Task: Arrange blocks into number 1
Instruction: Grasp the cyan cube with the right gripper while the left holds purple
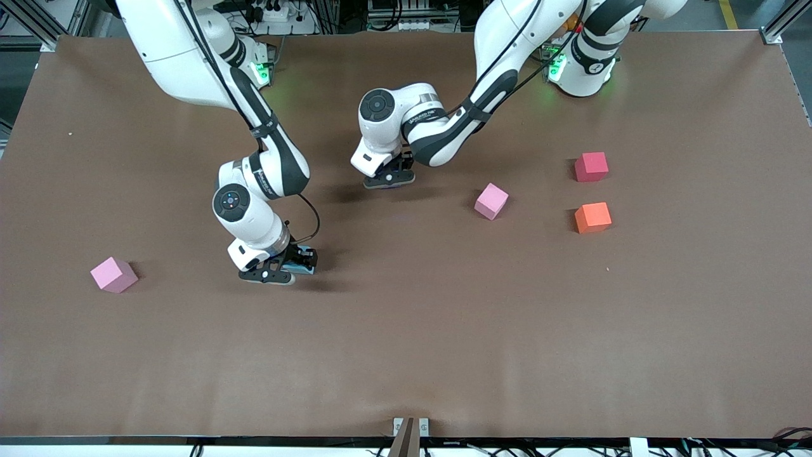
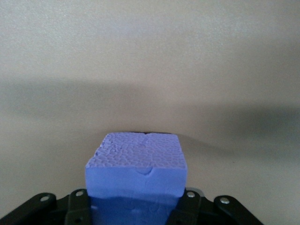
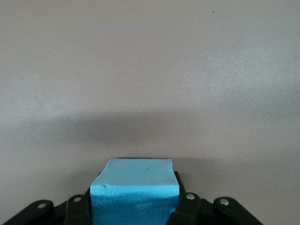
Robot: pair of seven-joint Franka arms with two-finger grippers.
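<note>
My left gripper (image 1: 388, 180) is down low near the table's middle, shut on a purple block (image 2: 136, 164) that fills the space between its fingers in the left wrist view. My right gripper (image 1: 281, 270) is low over the table too, toward the right arm's end and nearer the front camera, shut on a light blue block (image 3: 135, 187). A light pink block (image 1: 491, 200) lies toward the left arm's end. Another light pink block (image 1: 113, 274) lies toward the right arm's end. No green block or second purple block is in view.
A dark pink block (image 1: 591, 166) and an orange block (image 1: 593, 217) lie close together toward the left arm's end, the orange one nearer the front camera. The brown table (image 1: 444, 343) is bare in front of both grippers in the wrist views.
</note>
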